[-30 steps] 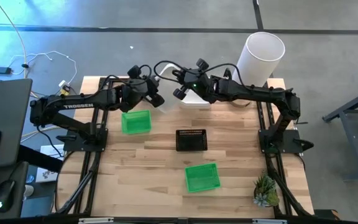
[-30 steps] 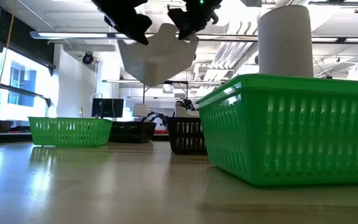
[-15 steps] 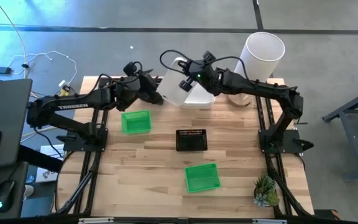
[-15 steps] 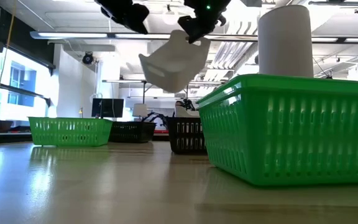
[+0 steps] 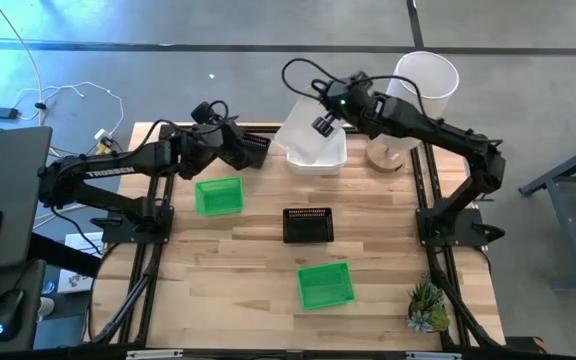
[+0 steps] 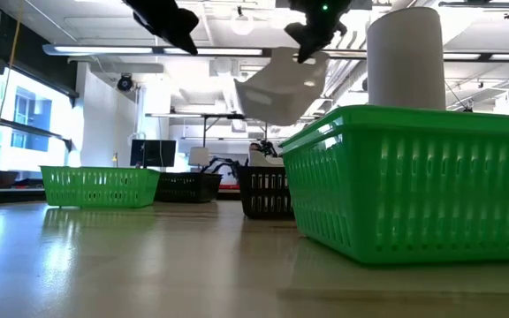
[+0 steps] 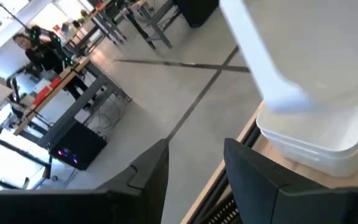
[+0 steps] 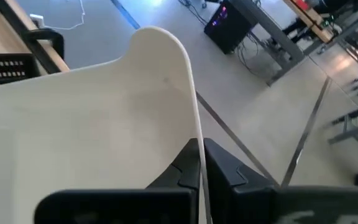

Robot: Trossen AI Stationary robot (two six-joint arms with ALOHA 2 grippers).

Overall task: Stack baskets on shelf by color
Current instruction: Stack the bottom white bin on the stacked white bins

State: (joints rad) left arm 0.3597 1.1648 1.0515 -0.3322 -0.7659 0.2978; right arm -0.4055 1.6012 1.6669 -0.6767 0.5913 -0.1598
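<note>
My right gripper [image 5: 321, 122] is shut on a white basket [image 5: 303, 135], which hangs tilted in the air above another white basket [image 5: 318, 160] at the table's far edge. The held basket also shows in the low view [image 6: 281, 88]. My left gripper [image 5: 240, 150] is open and empty, left of the white baskets, above a black basket [image 5: 257, 148] at the far edge. A green basket [image 5: 218, 195], a second black basket [image 5: 308, 225] and a second green basket [image 5: 325, 285] rest on their bottoms on the table. My right gripper pinches the white basket's thin side wall at its rim [image 8: 194, 134] between its two fingers, one finger [image 8: 182, 171] inside and one outside. The basket is lifted clear and hangs tilted below the gripper [image 6: 312, 40].
A tall white cylinder [image 5: 423, 90] stands at the far right corner, close behind my right arm. A small plant [image 5: 428, 308] sits at the near right corner. The shelf does not show. Bare wood lies along the near left part of the table [image 5: 218, 290].
My left gripper has barely moved. My right gripper has carried the basket toward the table's right and far edge, over the other white basket; the basket has swung and tipped the other way.
</note>
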